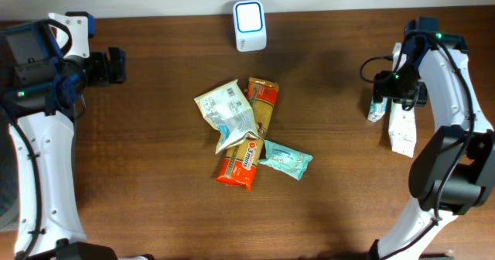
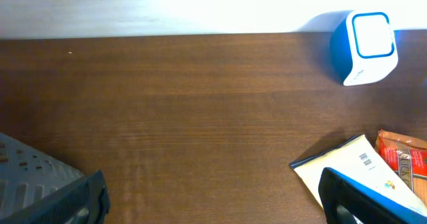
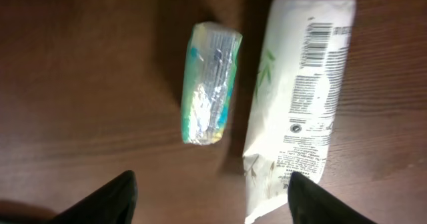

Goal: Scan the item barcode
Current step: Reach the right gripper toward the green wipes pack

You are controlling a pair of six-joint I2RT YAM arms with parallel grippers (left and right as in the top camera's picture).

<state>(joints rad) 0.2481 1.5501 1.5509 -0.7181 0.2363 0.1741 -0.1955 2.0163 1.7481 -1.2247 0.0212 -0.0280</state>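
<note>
The right fingers (image 3: pixel 313 201) show only as two dark tips at the bottom edge of the right wrist view. They stand well apart with nothing between them. From overhead the arm's dark wrist covers them and their gap cannot be read.

Beyond the tips, a small clear packet (image 3: pixel 212 84) and a long white packet (image 3: pixel 303 97) lie side by side on the brown surface (image 1: pixel 155 175), near each other but apart. The white packet's far end is cut off by the frame. Its barcode (image 3: pixel 320 33) faces up, a detail too small to make out from overhead. The small packet's print is blurred.

The left fingers (image 2: pixel 363 201) are spread wide and hold nothing, and both are cropped at the lower edge. The left wrist view catches the blue-and-white scanner (image 2: pixel 365 47) at the far edge of the surface. It also shows a corner of a cream packet (image 2: pixel 347 171) with a small printed code (image 2: pixel 365 159).

Only the overhead view shows the whole middle pile. There the cream packet overlaps a long red-and-orange packet (image 1: pixel 264 101), with a teal packet (image 1: pixel 285 159) beside them.
</note>
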